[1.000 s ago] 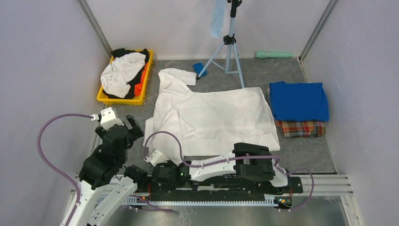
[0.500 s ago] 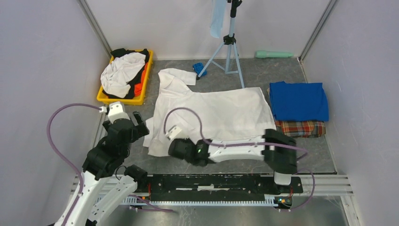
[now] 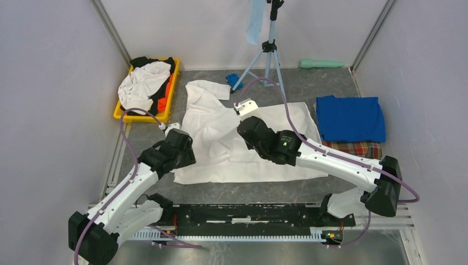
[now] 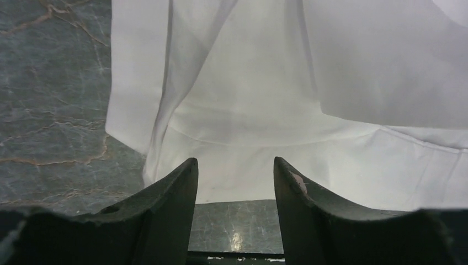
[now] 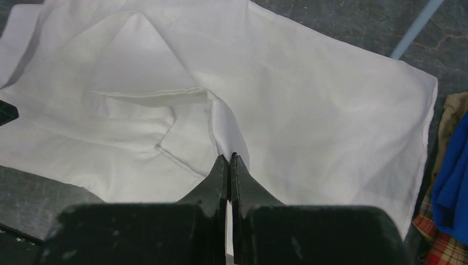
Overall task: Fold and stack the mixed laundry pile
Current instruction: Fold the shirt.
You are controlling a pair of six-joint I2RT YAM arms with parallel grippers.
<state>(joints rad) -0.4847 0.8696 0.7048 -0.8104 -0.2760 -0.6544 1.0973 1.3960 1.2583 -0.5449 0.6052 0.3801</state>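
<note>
At the near left, the left gripper [image 4: 234, 163] hangs low over the near-left corner of the large white cotton shirt [image 3: 209, 118], its jaws apart with nothing between them; the shirt's hem lies just past the fingertips on the grey marbled surface [image 3: 248, 190]. The shirt lies spread across the middle of the surface, one sleeve folded in over the body and the collar end towards the far left.

Further in, the right gripper [image 5: 229, 157] is over the middle of the shirt. Its jaws are pressed together on a raised fold of the white cloth, which ridges up to the tips.

To the right, close by the shirt's edge, a folded royal-blue T-shirt [image 3: 350, 117] rests on a folded red-green plaid cloth [image 3: 359, 149].

At the far left, a yellow plastic tray [image 3: 118, 114] holds crumpled white, black and orange garments [image 3: 141, 85].

A pale-blue tripod [image 3: 269, 49] stands at the far edge of the surface.
</note>
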